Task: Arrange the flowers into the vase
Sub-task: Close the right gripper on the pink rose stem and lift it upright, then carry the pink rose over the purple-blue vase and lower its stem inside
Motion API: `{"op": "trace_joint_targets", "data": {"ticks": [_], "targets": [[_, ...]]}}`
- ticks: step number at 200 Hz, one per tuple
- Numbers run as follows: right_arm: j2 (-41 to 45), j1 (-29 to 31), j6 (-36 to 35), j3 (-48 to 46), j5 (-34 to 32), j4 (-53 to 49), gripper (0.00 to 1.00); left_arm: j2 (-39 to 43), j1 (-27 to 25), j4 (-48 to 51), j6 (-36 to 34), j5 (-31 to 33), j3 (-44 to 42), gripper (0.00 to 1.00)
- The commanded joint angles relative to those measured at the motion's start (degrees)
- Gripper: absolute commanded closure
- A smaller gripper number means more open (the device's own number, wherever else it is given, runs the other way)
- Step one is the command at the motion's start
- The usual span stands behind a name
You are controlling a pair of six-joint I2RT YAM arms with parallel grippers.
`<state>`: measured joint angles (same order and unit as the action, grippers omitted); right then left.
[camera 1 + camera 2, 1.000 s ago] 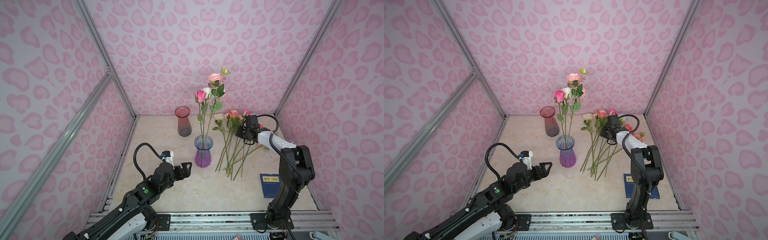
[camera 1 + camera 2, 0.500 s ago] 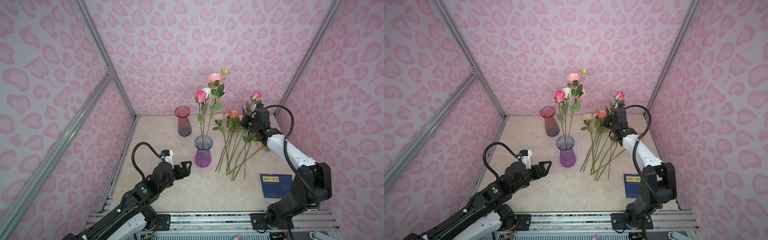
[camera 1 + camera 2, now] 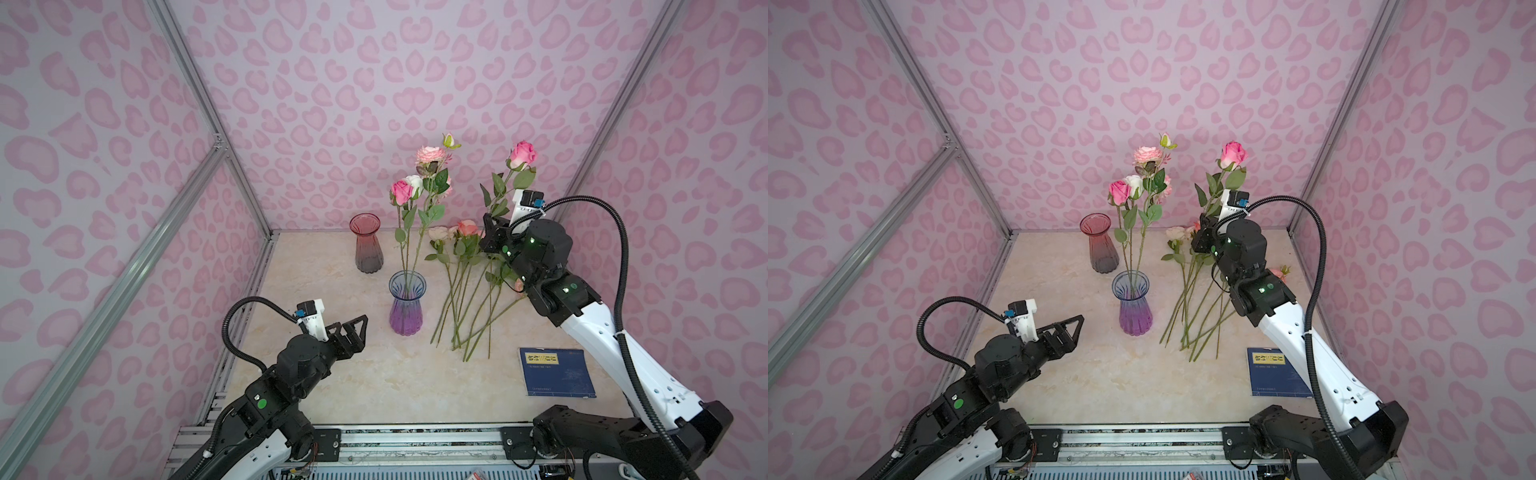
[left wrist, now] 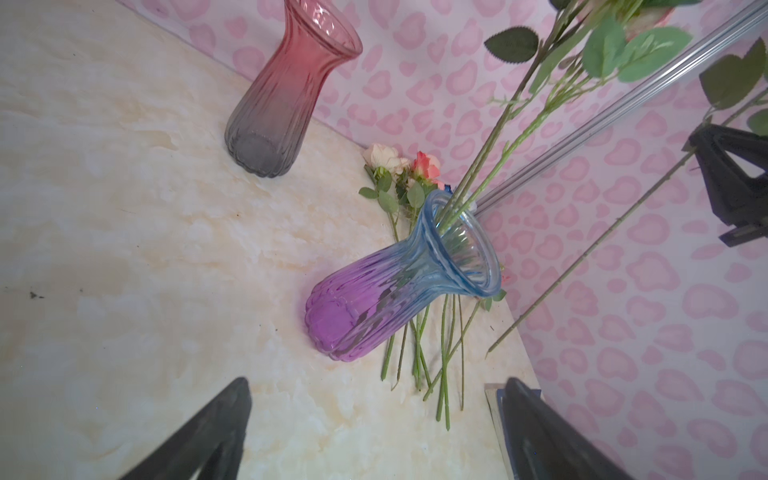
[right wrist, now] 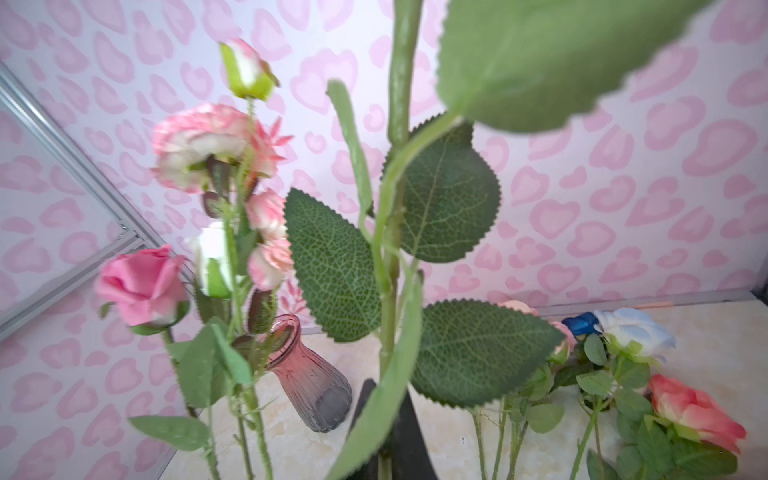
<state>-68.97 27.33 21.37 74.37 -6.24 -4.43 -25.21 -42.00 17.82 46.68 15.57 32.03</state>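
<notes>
Top views, both alike: the right fingers (image 3: pixel 492 232) are pressed together on the stem of a pink rose (image 3: pixel 523 153). They hold it nearly upright above the loose flowers (image 3: pixel 465 299), which lie fanned on the counter (image 3: pixel 332 374) to the right of the blue and purple vase (image 3: pixel 407 303). That vase already holds a few stems (image 3: pixel 409 232), and a red vase (image 3: pixel 365 245) behind it looks empty. The left fingers (image 3: pixel 349 336) are spread wide and hold nothing, low and to the left of the vase. A blue book (image 3: pixel 557 372) lies at the front right. Half a second earlier the rose's head sat lower, and a second earlier the right fingers were down among the loose flowers. The left arm has risen a little and drawn back to the left.

Left wrist view: the held stem slants across the pink wall. Its cut end hangs free, off to one side of the vase rather than over its mouth.

Right wrist view: the stem rises from between the shut fingers, with broad leaves close to the lens. The rose looks light, and its thin, wiry stem may sway. The leaves could snag on the rim or on the stems already in the vase. The grip sits just below the leaves, leaving a long tail to steer into the mouth
</notes>
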Motion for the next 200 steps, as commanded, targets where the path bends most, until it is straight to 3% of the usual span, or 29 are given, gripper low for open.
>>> {"op": "trace_joint_targets", "data": {"ticks": [1,58,133,200], "targets": [[1.6,2.2,-3.6,1.4,-4.2,2.0,1.00,4.0,0.1,1.0,-0.5,6.1,0.5,0.05],[0.0,7.2,-5.6,8.8,-7.8,3.7,1.00,14.2,0.1,4.1,3.3,11.1,-2.6,0.04],[-9.0,13.6,-5.9,20.5,-6.5,7.7,1.00,17.2,0.1,5.0,6.5,9.3,-5.0,0.04],[-12.9,18.8,-8.9,12.0,-6.9,14.7,1.00,17.1,0.1,4.9,7.6,7.1,-5.7,0.04]]}}
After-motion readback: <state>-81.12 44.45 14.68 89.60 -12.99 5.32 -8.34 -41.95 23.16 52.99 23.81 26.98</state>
